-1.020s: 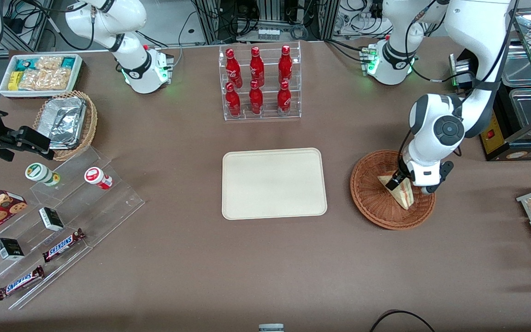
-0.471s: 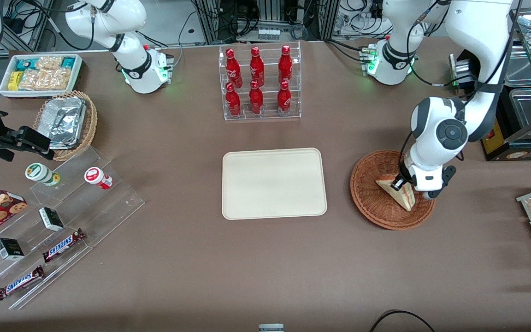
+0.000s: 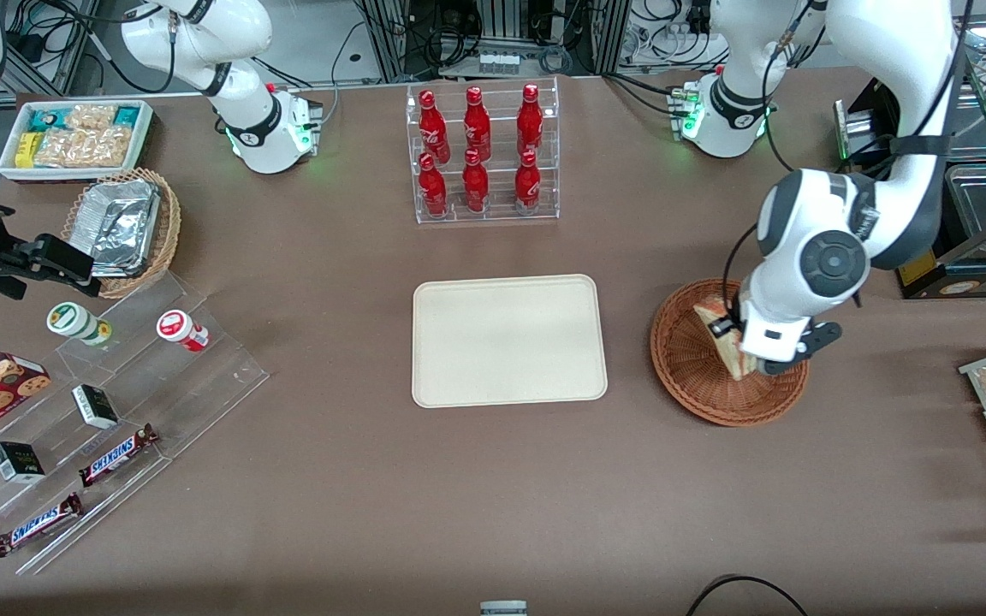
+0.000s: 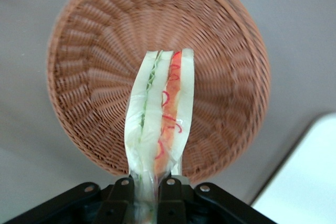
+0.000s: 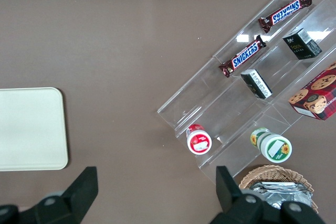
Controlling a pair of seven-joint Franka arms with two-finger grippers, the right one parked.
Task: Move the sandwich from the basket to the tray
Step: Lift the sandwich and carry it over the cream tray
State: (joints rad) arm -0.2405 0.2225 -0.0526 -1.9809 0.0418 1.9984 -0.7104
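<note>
Sandwich [image 4: 160, 121] pinched in gripper [image 4: 149, 203], above basket [image 4: 94, 61], lower end hidden, tray [image 3: 509, 340] cropped.

The left arm reaches down with its wrist bent, its gripper [image 4: 149, 198] pointing downward above the basket [image 3: 690, 376], fingers [image 4: 170, 195] clamped on the sandwich [image 4: 160, 114].

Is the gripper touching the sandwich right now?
Touching. The left wrist view shows the gripper over the basket, its fingers pressed against both faces of the sandwich.
</note>
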